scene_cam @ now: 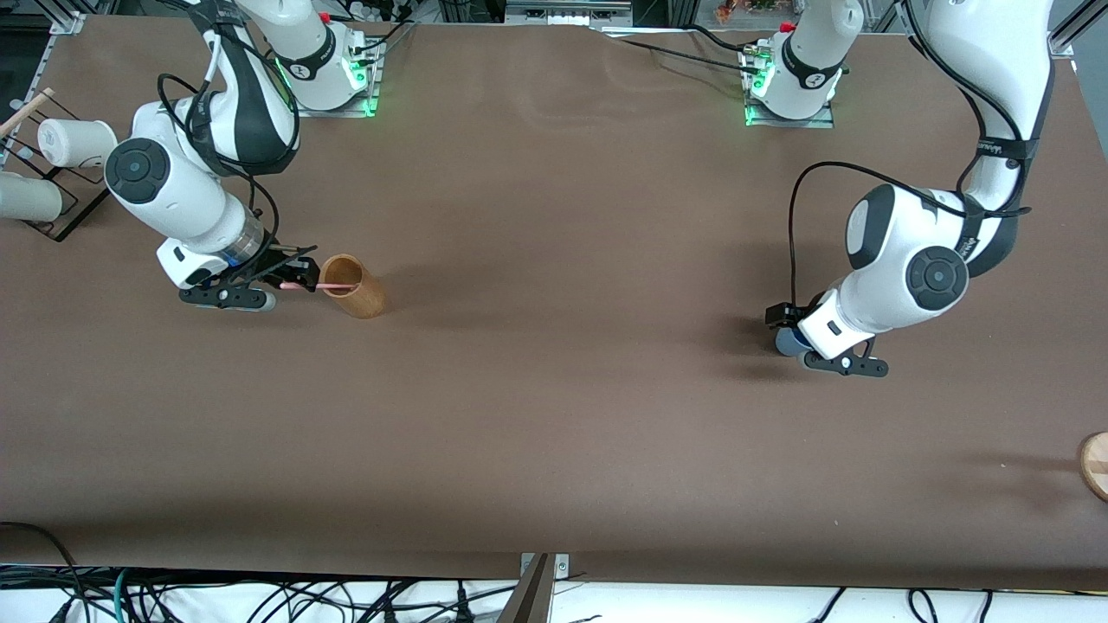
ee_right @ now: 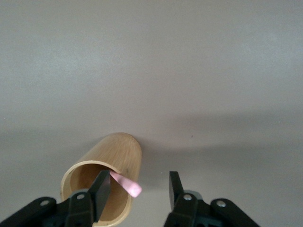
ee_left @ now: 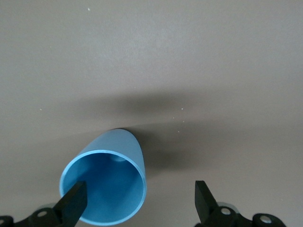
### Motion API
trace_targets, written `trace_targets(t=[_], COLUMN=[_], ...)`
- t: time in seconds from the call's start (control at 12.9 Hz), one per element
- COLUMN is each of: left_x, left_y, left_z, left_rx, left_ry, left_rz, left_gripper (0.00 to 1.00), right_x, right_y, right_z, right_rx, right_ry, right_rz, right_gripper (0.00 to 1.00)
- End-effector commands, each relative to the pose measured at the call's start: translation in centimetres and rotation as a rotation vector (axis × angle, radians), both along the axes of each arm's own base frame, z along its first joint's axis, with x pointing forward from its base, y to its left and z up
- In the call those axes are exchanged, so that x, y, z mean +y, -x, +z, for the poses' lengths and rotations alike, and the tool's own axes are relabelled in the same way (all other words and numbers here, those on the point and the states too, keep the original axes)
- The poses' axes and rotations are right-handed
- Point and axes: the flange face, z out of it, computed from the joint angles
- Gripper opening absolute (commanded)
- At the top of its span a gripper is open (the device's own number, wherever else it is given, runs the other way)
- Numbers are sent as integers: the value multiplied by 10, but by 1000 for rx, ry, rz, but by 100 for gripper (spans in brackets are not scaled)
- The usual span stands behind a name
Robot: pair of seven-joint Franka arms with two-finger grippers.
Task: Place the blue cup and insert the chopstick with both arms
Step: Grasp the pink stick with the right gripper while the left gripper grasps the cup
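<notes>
The blue cup point(scene_cam: 786, 343) stands on the table at the left arm's end, mostly hidden under the left wrist. My left gripper point(scene_cam: 782, 322) is open around it. In the left wrist view one finger point(ee_left: 73, 205) is inside the cup point(ee_left: 111, 165) and the other is well outside; the left gripper point(ee_left: 140, 201) does not squeeze it. The pink chopstick point(scene_cam: 322, 285) leans with one end in a tan wooden cylinder point(scene_cam: 357, 291). My right gripper point(scene_cam: 297, 272) is open beside it. In the right wrist view point(ee_right: 138, 187) the chopstick point(ee_right: 127, 184) touches one finger only, over the cylinder point(ee_right: 118, 153).
A black rack point(scene_cam: 65, 216) with white cups point(scene_cam: 74, 143) and a tan wooden rod point(scene_cam: 26, 108) stands at the right arm's end of the table. A round wooden piece point(scene_cam: 1095, 463) lies at the table's edge at the left arm's end, nearer the front camera.
</notes>
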Motion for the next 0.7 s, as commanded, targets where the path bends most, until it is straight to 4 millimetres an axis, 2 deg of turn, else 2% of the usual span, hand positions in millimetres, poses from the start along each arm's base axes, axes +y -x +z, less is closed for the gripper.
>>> trace_targets(t=[0.0, 0.15, 0.23, 0.31, 0.39, 0.46, 0.54, 0.62], left_x=[-3, -7, -7, -4, -1, 0, 0, 2], left_y=[23, 24, 22, 20, 19, 19, 19, 17], left_z=[-12, -23, -30, -33, -35, -36, -35, -33], left_rx=[-43, -45, -46, -50, -49, -47, -49, -52], left_ry=[-18, -23, -23, -27, -29, -30, -30, -30], left_rz=[15, 61, 77, 81, 85, 87, 87, 90], left_gripper=[100, 100, 99, 91, 73, 42, 15, 0], right_x=[2, 4, 5, 7, 12, 13, 18, 20], right_y=[3, 1, -1, -4, -7, -12, -16, -21], right_z=[-2, 3, 7, 13, 20, 32, 46, 60], right_rx=[-5, -7, -13, -14, -14, -13, -5, 6], right_ry=[-6, -7, -8, -7, -8, -8, -8, -7], right_rz=[-14, -11, -8, -2, 7, 11, 18, 20], right_gripper=[24, 5, 0, 0, 0, 0, 0, 0])
